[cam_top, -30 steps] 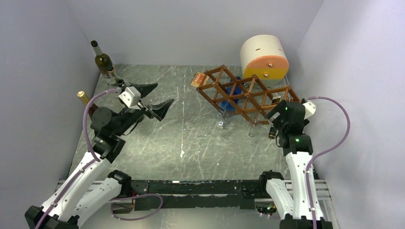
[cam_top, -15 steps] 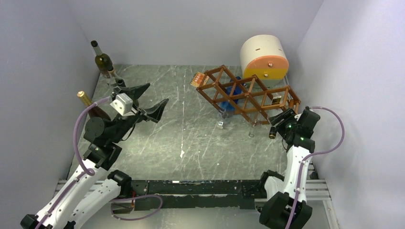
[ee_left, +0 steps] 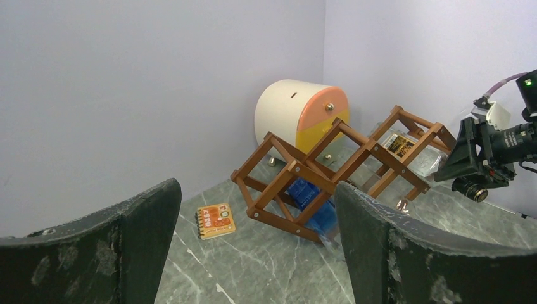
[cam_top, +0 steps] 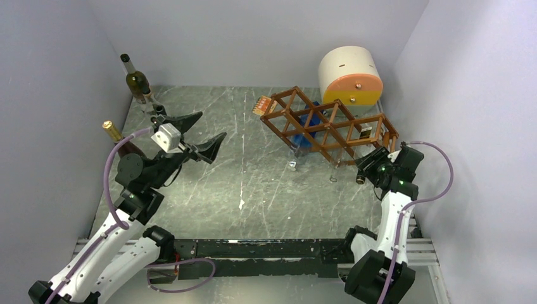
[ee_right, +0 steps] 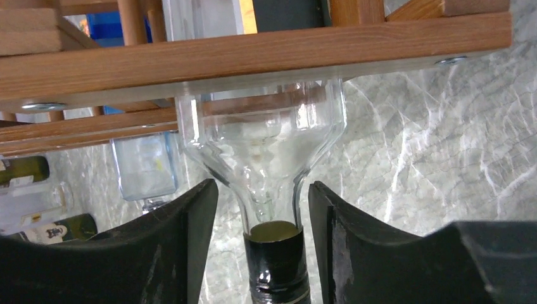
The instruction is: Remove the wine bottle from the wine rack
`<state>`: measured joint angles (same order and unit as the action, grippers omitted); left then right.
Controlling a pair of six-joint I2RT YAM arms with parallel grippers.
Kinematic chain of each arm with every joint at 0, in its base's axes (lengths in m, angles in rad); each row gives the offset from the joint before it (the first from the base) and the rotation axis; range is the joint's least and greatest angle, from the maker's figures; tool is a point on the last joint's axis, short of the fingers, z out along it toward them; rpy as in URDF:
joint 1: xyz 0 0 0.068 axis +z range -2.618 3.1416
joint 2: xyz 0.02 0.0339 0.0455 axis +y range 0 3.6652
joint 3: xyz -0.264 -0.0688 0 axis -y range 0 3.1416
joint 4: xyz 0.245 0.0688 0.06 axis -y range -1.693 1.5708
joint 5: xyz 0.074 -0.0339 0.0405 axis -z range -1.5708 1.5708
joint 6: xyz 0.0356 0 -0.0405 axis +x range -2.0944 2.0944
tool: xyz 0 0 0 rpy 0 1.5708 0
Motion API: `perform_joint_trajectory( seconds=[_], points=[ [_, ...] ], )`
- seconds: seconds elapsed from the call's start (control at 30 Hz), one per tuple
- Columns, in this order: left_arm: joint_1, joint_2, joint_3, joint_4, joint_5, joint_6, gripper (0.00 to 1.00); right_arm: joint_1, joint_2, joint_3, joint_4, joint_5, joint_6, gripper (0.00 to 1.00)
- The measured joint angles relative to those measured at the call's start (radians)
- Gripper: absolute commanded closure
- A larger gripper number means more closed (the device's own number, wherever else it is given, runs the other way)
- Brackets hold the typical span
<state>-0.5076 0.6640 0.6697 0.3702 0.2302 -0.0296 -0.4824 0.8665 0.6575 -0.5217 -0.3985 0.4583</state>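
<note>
The reddish-brown lattice wine rack (cam_top: 323, 126) lies tilted at the back right, and also shows in the left wrist view (ee_left: 329, 174). A clear wine bottle (ee_right: 263, 142) with a black foil neck (ee_right: 277, 263) pokes out under a rack bar (ee_right: 253, 60) at the right end. My right gripper (ee_right: 263, 190) is open, one finger on each side of that neck, with gaps on both sides. In the top view the right gripper (cam_top: 367, 161) sits at the rack's right end. My left gripper (cam_top: 204, 130) is open and empty, far left of the rack (ee_left: 256, 190).
A blue bottle (cam_top: 306, 130) lies in the rack's middle cells. A cream-and-orange cylinder (cam_top: 350, 76) stands behind the rack. A small orange notebook (cam_top: 261, 104) lies at its left end. A green bottle (cam_top: 135, 79) and a gold-capped bottle (cam_top: 120, 142) stand by the left wall.
My right wrist has dropped from above the rack's end to the level of the bottle neck. My left gripper has shifted slightly left.
</note>
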Motion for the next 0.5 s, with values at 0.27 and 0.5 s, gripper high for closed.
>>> perform_joint_trajectory(
  seconds=[0.27, 0.5],
  points=[
    [-0.013, -0.009, -0.003, 0.002, 0.000, 0.000, 0.05, 0.000, 0.050, 0.001, -0.029, -0.014, -0.010, 0.49],
    [-0.017, -0.017, -0.008, 0.005, -0.001, 0.000, 0.05, 0.009, 0.027, 0.021, -0.043, -0.038, -0.023, 0.85]
  ],
)
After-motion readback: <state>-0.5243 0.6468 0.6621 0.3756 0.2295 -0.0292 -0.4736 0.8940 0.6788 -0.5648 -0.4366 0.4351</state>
